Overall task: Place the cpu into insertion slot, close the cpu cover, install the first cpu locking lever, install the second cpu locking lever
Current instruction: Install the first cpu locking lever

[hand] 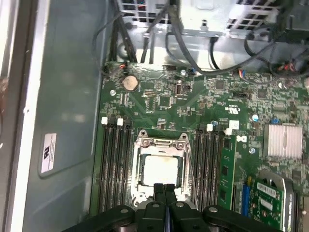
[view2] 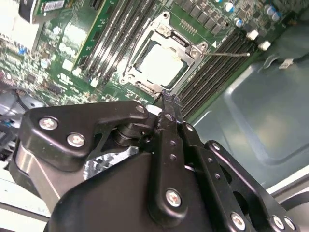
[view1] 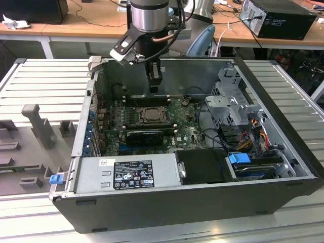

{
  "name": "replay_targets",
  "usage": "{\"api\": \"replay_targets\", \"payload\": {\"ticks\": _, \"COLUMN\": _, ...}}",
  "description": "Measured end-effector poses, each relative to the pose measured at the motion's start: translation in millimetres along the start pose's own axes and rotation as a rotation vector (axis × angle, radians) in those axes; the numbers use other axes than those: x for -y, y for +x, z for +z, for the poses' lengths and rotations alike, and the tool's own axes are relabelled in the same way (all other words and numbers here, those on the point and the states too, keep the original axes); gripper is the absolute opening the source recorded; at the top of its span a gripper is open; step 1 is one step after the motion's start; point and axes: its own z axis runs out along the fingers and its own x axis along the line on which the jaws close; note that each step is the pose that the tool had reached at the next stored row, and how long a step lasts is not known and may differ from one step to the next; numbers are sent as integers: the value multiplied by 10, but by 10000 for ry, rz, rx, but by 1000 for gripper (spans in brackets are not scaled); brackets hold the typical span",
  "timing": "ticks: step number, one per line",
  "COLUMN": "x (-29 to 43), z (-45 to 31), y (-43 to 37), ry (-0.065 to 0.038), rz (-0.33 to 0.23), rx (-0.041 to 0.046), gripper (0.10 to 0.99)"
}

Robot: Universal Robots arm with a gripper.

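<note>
Closed tight with nothing between its fingers, the black two-fingered gripper (hand: 165, 187) hangs from the silver arm inside the open dark grey computer case (view1: 202, 205). In the exterior view it sits at 12 o'clock from the square dark insertion slot with silvery metal edging (view1: 137, 117), above the board and apart from it. In both wrist views the fingertips point down beside one edge of the slot without touching it. The small flat square cpu with a dull silver-grey metal top (hand: 160, 169) lies seated in the slot. The thin square silvery metal cpu cover (hand: 159, 143) lies flat over it, so the chip's top shows through the large hole in its middle. In the second wrist view a thin metal locking lever (view2: 227, 54) juts out sideways from a corner of the cover, over the rows of long black memory slots (view2: 212, 67). The slot sits on the green circuit board (hand: 193, 101). In the exterior view a long black card with a heatsink (view1: 144, 135) lies just beside the slot at 6 o'clock, and a silver power supply box (view1: 126, 174) sits farther along that line. The case rests on a grey ribbed desk (view1: 45, 76).
</note>
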Motion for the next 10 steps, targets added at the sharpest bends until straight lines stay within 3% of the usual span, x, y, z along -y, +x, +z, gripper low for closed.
{"api": "replay_targets", "payload": {"ticks": 5, "x": 0, "z": 2, "y": 0, "ry": 19, "rz": -884, "rx": -70, "gripper": 106}}
{"api": "replay_targets", "payload": {"ticks": 10, "x": 0, "z": 3, "y": 0, "ry": 45, "rz": -2153, "rx": -171, "gripper": 106}}
